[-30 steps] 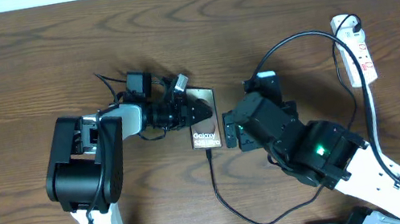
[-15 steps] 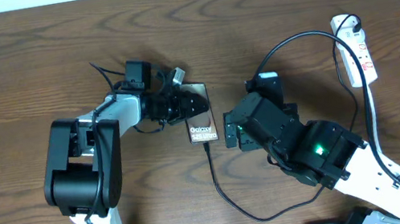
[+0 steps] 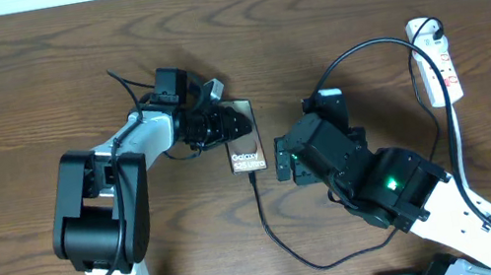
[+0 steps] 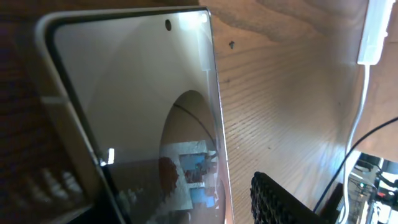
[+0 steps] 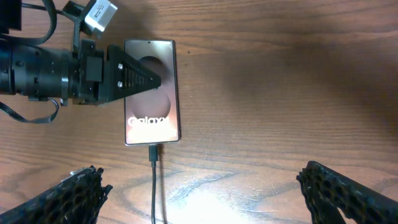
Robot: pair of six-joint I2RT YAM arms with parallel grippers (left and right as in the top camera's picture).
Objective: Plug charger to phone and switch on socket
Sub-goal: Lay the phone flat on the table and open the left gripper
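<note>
Socket [image 3: 436,61], long axis front-to-back, lies well right of my right jaws (wide apart, nearer); left jaws apart over phone [image 5: 163,62].

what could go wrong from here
The left end effector hangs over the flat dark grey-brown phone, jaws apart; pulling away could drag it and loosen the plug of the thin black charger cable at its bottom edge.
That cable curves away beneath the right arm; swinging the open right end effector toward the narrow white power strip could snag it.
</note>
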